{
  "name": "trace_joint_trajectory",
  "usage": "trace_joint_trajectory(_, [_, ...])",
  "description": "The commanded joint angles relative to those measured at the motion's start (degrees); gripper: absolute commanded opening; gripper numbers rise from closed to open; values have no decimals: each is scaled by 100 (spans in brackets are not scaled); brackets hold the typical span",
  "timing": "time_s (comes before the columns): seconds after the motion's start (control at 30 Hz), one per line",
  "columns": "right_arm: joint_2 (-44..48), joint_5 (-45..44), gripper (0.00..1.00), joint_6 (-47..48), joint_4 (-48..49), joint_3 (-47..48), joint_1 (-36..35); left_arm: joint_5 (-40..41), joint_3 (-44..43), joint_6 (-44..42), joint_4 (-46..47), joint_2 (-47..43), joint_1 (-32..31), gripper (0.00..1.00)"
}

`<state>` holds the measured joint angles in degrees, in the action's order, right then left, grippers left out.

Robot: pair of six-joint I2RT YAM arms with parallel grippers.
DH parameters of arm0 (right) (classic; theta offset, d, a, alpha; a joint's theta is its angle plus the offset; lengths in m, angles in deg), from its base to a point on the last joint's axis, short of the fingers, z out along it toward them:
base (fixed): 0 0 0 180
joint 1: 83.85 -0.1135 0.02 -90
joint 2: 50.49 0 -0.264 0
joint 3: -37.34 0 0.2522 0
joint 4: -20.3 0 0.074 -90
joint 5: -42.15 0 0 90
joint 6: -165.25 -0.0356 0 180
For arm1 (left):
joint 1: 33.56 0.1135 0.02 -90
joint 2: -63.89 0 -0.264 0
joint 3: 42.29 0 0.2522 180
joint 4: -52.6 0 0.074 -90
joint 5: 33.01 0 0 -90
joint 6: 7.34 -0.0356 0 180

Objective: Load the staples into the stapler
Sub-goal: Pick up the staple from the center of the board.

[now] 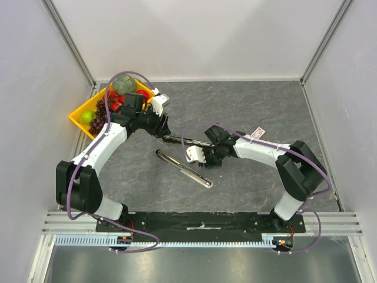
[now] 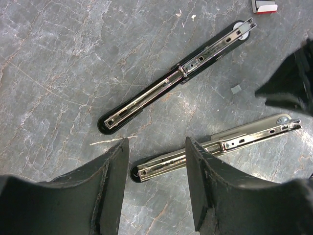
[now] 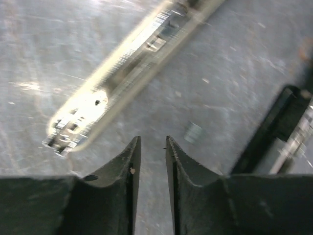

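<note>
Two long staplers lie opened out on the grey table: a black one with a metal channel (image 2: 181,73) (image 1: 179,140) and a grey one with a chrome magazine (image 2: 220,144) (image 1: 184,168). A tiny grey piece of staples (image 2: 236,89) (image 3: 194,132) rests on the table between them. The white-and-red staples box (image 1: 257,132) (image 2: 264,6) sits farther right. My left gripper (image 2: 155,147) (image 1: 166,131) hovers open over the grey stapler's near end and holds nothing. My right gripper (image 3: 152,139) (image 1: 202,157) has a narrow gap between its fingers and nothing in it, with the staple piece just ahead to its right.
A yellow tray (image 1: 79,118) of toy fruit stands at the back left, behind my left arm. White walls close in the table on the left, back and right. The right wrist view is blurred.
</note>
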<state>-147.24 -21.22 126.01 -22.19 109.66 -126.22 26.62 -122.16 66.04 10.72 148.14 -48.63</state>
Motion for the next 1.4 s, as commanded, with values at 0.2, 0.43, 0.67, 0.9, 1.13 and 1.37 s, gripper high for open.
trace_joint_trajectory(0.2, [-493, 8, 42, -935, 430, 594, 598, -189, 71, -78, 359, -119, 39, 56])
trace_joint_trajectory(0.43, [-749, 404, 47, -1086, 245, 753, 590, -197, 159, -87, 395, -198, 39, 56])
trace_joint_trajectory(0.67, [-889, 413, 47, -1252, 219, 814, 616, -224, 195, -69, 448, -189, 39, 57])
trace_joint_trajectory(0.9, [-1065, 299, 37, -1323, 254, 867, 625, -259, 230, -61, 465, -233, 39, 56])
trace_joint_trajectory(1.13, [-1022, 386, 21, -1402, 202, 884, 660, -521, 309, -262, 561, -312, 39, 57])
trace_joint_trajectory(1.37, [-854, 1089, 18, -1385, -228, 1104, 1125, -1365, 345, -947, 992, -225, 22, 57])
